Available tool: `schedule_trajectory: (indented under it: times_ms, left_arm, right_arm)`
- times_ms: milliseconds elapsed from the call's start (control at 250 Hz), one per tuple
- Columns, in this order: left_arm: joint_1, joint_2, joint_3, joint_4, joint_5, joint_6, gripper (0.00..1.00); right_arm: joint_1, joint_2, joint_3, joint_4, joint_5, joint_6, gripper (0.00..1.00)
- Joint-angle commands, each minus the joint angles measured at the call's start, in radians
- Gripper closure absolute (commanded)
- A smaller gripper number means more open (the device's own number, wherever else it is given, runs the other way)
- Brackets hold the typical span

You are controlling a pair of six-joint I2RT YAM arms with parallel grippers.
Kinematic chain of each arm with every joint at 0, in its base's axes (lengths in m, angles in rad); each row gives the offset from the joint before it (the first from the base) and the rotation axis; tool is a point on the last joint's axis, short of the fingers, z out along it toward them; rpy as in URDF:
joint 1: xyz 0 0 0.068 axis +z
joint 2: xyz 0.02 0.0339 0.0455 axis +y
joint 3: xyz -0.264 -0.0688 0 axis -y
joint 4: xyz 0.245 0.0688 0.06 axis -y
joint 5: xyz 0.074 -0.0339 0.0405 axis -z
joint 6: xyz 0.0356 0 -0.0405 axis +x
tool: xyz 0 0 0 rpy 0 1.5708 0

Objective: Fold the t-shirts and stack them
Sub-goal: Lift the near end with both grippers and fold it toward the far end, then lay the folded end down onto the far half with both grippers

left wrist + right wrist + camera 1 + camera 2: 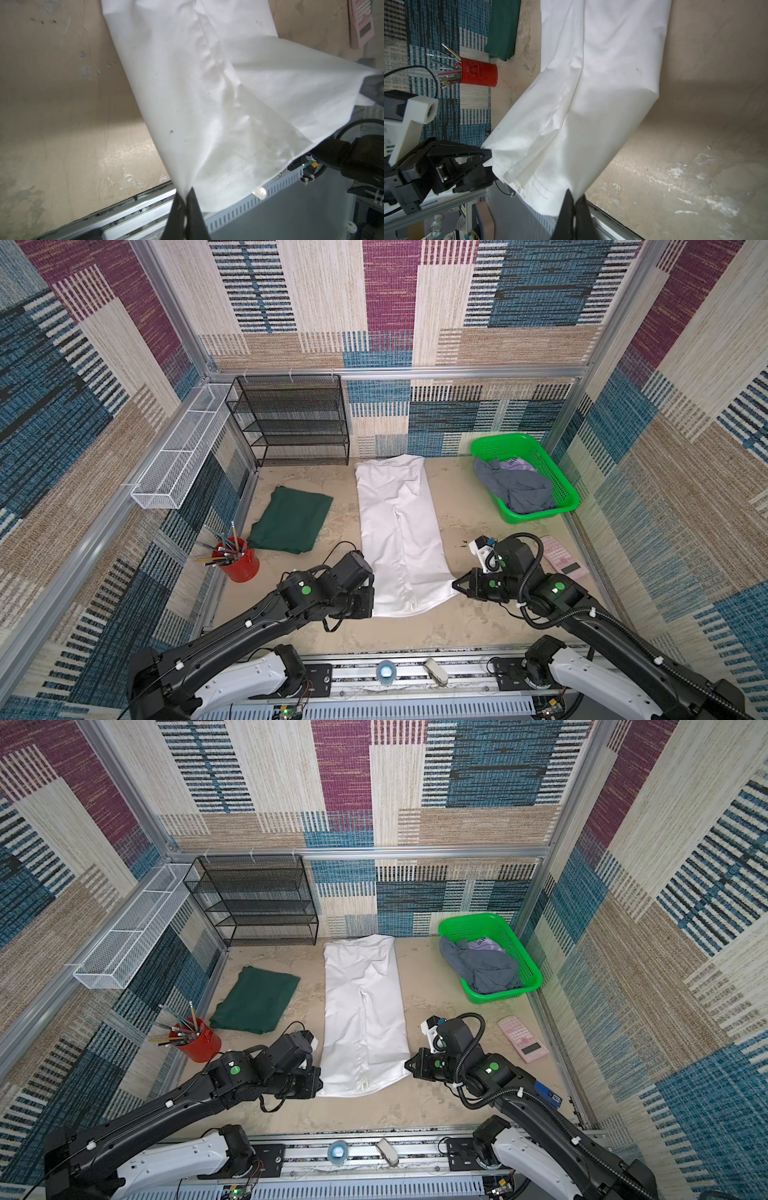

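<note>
A long white t-shirt lies folded into a narrow strip down the middle of the table. My left gripper is shut on its near left hem corner. My right gripper is shut on the near right corner. The hem hangs raised between them, above the table's front edge. A folded dark green t-shirt lies at the left. A crumpled grey t-shirt with a lilac patch sits in the green basket.
A red cup of pencils stands beside the left arm. A pink calculator lies behind the right arm. A black mesh shelf and a white wire tray line the back left. Walls enclose the table.
</note>
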Motion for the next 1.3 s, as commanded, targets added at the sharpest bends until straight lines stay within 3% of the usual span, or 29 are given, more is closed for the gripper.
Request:
schedule_trajectory:
  times_ms: [0, 200, 308, 580, 872, 1296]
  left_arm:
    - [0.043, 0.045, 0.045, -0.001, -0.131, 0.079, 1.0]
    - [0.147, 0.141, 0.089, 0.152, -0.172, 0.174, 1.0]
    - [0.206, 0.198, 0.118, 0.221, -0.155, 0.227, 1.0]
    - [0.33, 0.39, 0.256, 0.317, -0.1, 0.35, 1.0]
    - [0.413, 0.593, 0.429, 0.313, -0.043, 0.398, 1.0]
    - [0.482, 0.722, 0.538, 0.335, -0.016, 0.408, 1.0]
  right_arm:
    - [0.0, 0.087, 0.036, 0.13, 0.062, 0.005, 1.0]
    - [-0.01, 0.238, 0.137, 0.246, 0.201, -0.057, 1.0]
    - [-0.043, 0.306, 0.187, 0.284, 0.217, -0.1, 1.0]
    - [-0.139, 0.459, 0.23, 0.419, 0.145, -0.169, 1.0]
    - [-0.192, 0.622, 0.325, 0.491, 0.109, -0.229, 1.0]
    - [-0.228, 0.807, 0.476, 0.506, 0.085, -0.272, 1.0]
